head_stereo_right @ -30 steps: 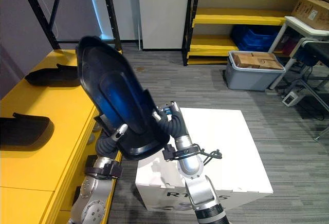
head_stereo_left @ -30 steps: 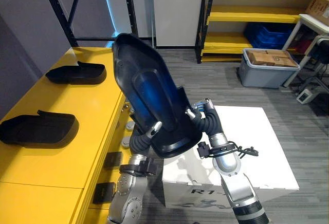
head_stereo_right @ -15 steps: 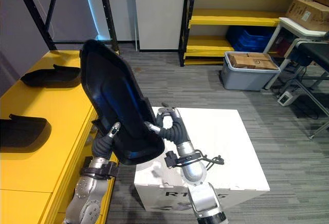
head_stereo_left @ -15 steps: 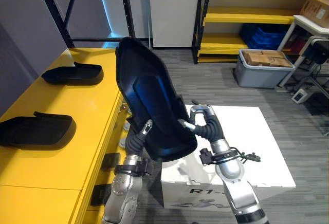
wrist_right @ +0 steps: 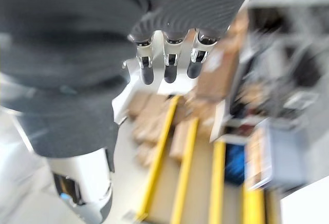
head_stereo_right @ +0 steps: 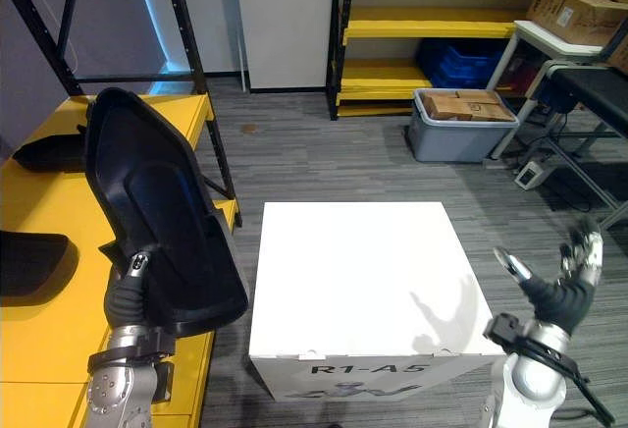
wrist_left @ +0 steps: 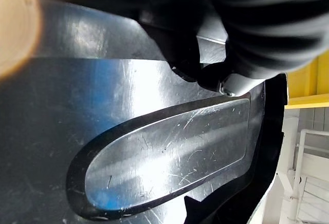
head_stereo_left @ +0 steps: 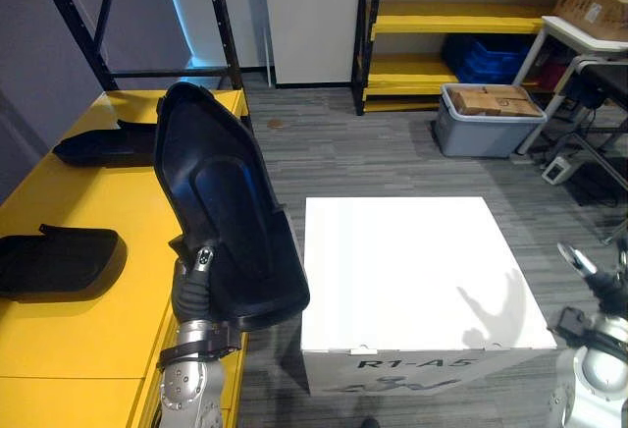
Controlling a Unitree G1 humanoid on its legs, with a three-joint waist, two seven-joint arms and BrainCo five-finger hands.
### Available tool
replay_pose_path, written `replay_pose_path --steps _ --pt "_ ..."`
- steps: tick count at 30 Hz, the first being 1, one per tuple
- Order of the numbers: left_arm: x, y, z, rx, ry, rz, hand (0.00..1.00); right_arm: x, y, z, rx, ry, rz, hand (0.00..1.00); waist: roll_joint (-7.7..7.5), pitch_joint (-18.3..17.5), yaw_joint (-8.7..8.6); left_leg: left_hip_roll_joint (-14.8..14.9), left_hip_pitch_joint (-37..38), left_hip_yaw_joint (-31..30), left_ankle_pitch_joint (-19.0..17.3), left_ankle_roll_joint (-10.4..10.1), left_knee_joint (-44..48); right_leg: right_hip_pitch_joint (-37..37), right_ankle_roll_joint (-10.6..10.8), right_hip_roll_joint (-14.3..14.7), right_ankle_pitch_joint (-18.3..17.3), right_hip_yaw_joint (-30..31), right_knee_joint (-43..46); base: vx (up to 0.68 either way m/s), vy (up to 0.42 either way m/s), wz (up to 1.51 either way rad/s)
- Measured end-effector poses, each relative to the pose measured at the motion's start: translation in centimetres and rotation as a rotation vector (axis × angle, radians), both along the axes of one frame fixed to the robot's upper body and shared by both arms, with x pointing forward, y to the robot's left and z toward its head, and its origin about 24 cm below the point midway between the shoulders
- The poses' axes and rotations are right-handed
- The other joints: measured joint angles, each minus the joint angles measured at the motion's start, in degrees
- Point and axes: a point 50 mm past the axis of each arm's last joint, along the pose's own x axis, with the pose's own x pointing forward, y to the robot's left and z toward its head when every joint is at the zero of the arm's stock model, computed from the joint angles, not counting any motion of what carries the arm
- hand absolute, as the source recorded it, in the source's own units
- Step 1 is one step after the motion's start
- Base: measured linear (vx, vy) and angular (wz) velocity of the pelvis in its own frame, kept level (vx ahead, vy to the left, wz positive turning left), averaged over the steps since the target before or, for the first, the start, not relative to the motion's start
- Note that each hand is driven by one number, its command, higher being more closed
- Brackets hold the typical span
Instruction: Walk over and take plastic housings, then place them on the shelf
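Observation:
A large black plastic housing (head_stereo_left: 224, 217) stands nearly upright above the front edge of the yellow shelf (head_stereo_left: 93, 325). My left hand (head_stereo_left: 193, 286) grips its lower end, thumb on the glossy inner face and fingers hidden behind it. The left wrist view shows that inner face (wrist_left: 154, 147) right against the left hand (wrist_left: 257, 34). Two more black housings lie on the shelf, one near (head_stereo_left: 59, 263) and one farther back (head_stereo_left: 98, 143). My right hand (head_stereo_right: 561, 291) hangs free at the lower right with its fingers (wrist_right: 165, 62) straight, holding nothing.
A white box (head_stereo_left: 402, 271) stands on the grey floor right of the shelf. Behind it are a grey bin with cardboard boxes (head_stereo_left: 486, 119), yellow racks (head_stereo_left: 461, 21) and a white table (head_stereo_left: 589, 40). A black rack post (head_stereo_left: 221, 26) rises at the shelf's far corner.
My right hand let go of the housing and swung out to the lower right. The left hand alone now carries the housing, which has moved left over the shelf edge. The camera also shifted.

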Motion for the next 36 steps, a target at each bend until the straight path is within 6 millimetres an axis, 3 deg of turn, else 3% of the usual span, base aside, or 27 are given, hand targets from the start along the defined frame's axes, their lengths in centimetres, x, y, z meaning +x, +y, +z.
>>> replay_pose_path --steps 3,7,10,17,23,30,33,35,36 --pt "-0.5 0.3 -0.2 0.004 0.009 0.010 1.00 -1.9 -1.1 -3.6 0.078 0.155 -0.055 0.00 0.15 -0.42 -0.09 0.23 0.05 1.02 -0.41 -0.06 0.26 -0.22 0.01 0.25 0.01 0.95 0.22 -0.01 -0.007 -0.15" --pt "-0.9 -0.1 -0.7 0.001 0.031 -0.020 1.00 -3.9 -0.9 -8.2 0.199 0.359 -0.060 0.00 0.23 -0.57 -0.55 0.46 -0.02 1.49 -1.17 -0.10 1.10 -0.15 0.04 0.35 -0.01 1.25 0.24 -0.02 -0.013 -0.09" --pt "-1.0 -1.0 -1.0 -0.009 0.043 -0.073 1.00 -5.7 0.5 -12.3 0.328 0.530 -0.021 0.00 0.32 -0.70 -0.48 0.72 -0.02 2.09 -1.86 -0.15 1.90 0.04 0.11 0.46 -0.07 1.62 0.26 -0.01 -0.008 -0.07" --pt "-0.9 -1.9 -1.0 -0.022 0.042 -0.115 1.00 -8.3 6.6 -18.0 0.568 0.750 0.146 0.00 0.38 -1.30 0.14 1.17 0.05 3.18 -2.97 -0.35 3.00 0.31 0.34 0.67 -0.24 2.30 0.29 0.00 -0.003 -0.06" --pt "-0.9 -2.1 -1.1 -0.040 0.039 -0.109 1.00 -9.2 9.0 -19.4 0.648 0.805 0.220 0.00 -0.11 -2.13 1.49 1.16 0.21 3.32 -3.42 -0.31 3.33 0.68 0.62 0.57 -0.44 2.30 0.30 0.00 -0.002 0.01" --pt "-1.1 -2.7 -1.3 -0.063 0.054 -0.122 1.00 -8.9 11.8 -20.6 0.683 0.878 0.331 0.00 -0.58 -2.35 2.51 1.08 0.91 3.11 -3.62 -0.35 3.14 1.34 1.01 0.43 -0.82 2.08 0.49 0.00 -0.006 0.02" --pt "-0.9 -3.4 -1.3 -0.075 0.055 -0.152 1.00 -8.5 13.1 -21.2 0.702 0.920 0.378 0.00 -0.66 -1.85 2.93 1.04 0.84 1.55 -3.57 -0.29 3.28 -0.50 1.43 -0.30 -3.90 1.40 6.13 -0.01 -0.012 0.22" --pt "-0.5 -3.9 -1.1 -0.079 0.042 -0.173 1.00 -8.3 13.6 -21.4 0.704 0.933 0.404 0.00 -0.52 -1.56 3.09 1.02 0.14 -0.50 -3.34 0.02 3.66 -3.11 2.44 -0.72 -6.64 4.50 12.60 0.01 0.026 0.56" --pt "0.0 -4.2 -0.7 -0.076 0.023 -0.184 1.00 -8.2 14.1 -21.5 0.708 0.936 0.420 0.00 -0.74 -1.12 2.97 0.64 -0.68 -2.77 -2.99 0.13 4.00 -4.70 3.02 -1.17 -8.89 10.14 16.83 0.04 0.023 1.07"
